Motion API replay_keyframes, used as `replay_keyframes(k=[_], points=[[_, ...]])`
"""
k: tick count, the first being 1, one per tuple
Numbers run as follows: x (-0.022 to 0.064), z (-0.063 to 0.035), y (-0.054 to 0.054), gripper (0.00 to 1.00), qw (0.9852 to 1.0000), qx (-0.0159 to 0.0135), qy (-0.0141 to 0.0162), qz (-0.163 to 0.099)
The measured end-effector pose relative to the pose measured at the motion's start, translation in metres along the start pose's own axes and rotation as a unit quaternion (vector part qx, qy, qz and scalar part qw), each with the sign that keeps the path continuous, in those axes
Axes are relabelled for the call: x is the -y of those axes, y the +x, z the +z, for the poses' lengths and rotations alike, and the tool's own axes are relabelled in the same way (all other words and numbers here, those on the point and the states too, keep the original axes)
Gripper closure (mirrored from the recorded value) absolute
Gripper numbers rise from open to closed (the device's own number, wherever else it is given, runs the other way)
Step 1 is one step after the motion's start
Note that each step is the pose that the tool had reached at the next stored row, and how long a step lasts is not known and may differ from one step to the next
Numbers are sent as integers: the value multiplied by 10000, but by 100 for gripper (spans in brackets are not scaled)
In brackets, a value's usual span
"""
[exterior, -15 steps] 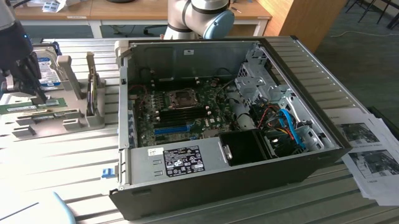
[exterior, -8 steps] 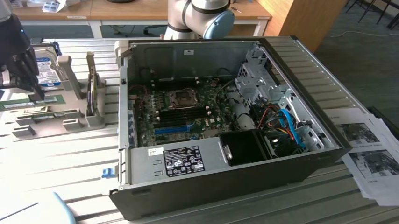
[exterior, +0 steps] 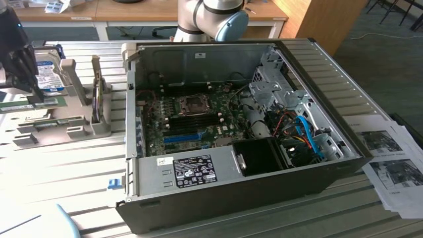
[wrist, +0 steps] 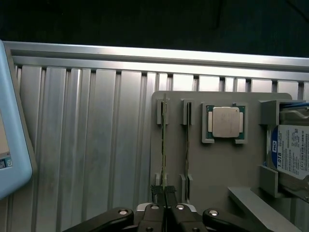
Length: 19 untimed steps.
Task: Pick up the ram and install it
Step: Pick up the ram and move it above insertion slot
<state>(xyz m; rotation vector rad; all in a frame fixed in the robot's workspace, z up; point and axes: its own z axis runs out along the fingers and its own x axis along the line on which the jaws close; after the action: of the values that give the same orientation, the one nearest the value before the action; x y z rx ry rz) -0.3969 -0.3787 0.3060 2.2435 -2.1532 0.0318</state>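
The ram (wrist: pixel 164 140) is a thin green stick seen edge-on, held in my gripper above a grey holder plate (wrist: pixel 198 164). My gripper (wrist: pixel 165 192) is directly over it with both fingers closed on it around its middle. A second green stick (wrist: pixel 187 145) stands in the holder. In the exterior view the gripper (exterior: pixel 30 95) hangs at the far left over the holder, with the green ram (exterior: pixel 17 106) in it. The open computer case (exterior: pixel 251 193) lies well to the exterior view's right, its black memory slots (exterior: pixel 195 119) on the motherboard.
A processor chip (wrist: pixel 226 122) and a hard drive (wrist: pixel 292 151) with a blue-white label sit on the same holder. A bright-blue slot (exterior: pixel 182 138) lies on the motherboard below the black ones. Printed sheets (exterior: pixel 393 163) lie right of the case. A light-blue object (wrist: pixel 12 145) lies on the ribbed table.
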Motion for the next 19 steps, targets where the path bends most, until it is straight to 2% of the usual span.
replay_keyframes(k=[19], points=[[-3,-311,12,89,10000,0,0,1]])
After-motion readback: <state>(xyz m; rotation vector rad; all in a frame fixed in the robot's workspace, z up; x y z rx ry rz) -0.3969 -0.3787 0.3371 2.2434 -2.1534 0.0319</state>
